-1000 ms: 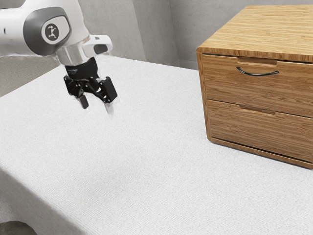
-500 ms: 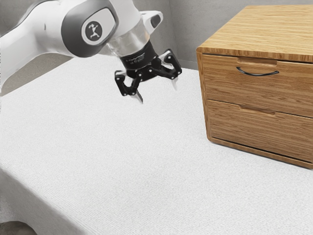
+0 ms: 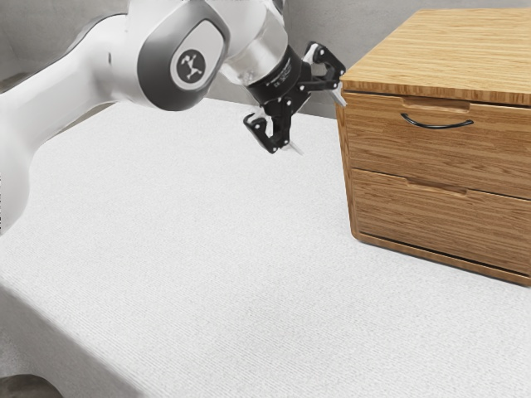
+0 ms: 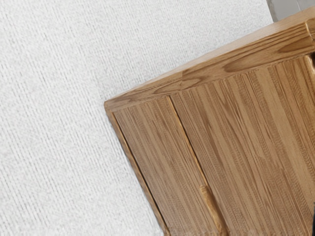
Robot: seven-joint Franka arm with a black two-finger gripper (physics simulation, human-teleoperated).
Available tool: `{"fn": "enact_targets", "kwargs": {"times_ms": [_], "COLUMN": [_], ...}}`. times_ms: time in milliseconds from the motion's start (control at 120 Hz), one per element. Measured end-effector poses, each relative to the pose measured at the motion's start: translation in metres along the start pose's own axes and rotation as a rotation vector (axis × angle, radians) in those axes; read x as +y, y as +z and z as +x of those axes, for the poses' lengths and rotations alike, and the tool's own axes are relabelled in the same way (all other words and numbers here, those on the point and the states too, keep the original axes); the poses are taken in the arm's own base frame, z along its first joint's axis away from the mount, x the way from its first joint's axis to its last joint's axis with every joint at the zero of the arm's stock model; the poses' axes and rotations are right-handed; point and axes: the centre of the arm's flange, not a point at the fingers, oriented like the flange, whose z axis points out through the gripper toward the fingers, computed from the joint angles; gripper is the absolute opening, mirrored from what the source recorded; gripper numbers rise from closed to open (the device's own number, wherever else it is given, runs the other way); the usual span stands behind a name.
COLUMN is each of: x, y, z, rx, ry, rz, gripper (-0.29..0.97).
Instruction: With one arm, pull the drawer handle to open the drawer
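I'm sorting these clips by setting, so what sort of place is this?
Probably a simulated robot test bench rather than a lived-in room: a white textured table, bare grey walls, and a wooden two-drawer cabinet standing on the table with a white Franka arm near it.

- table [image 3: 207, 274]: white, fine woven texture, runs across the whole foreground
- wall [image 3: 365, 25]: plain grey, behind the table
- lower drawer [image 3: 440, 220]: wood grain, front flush with its frame
- dark patch [image 3: 21, 385]: beyond the table's near corner
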Motion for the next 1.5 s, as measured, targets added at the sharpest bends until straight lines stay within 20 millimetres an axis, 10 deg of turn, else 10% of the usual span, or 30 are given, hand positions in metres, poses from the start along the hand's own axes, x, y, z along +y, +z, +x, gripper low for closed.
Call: {"fn": "enact_targets", "kwargs": {"times_ms": [700, 1500], "x": [0.023, 0.035], "y": [0.021, 0.048], "z": [-0.091, -0.083], "rx": [-0.068, -0.032], "ry": [-0.229, -0.363], "rz": [-0.056, -0.08], "gripper": [0.68, 0.68]}}
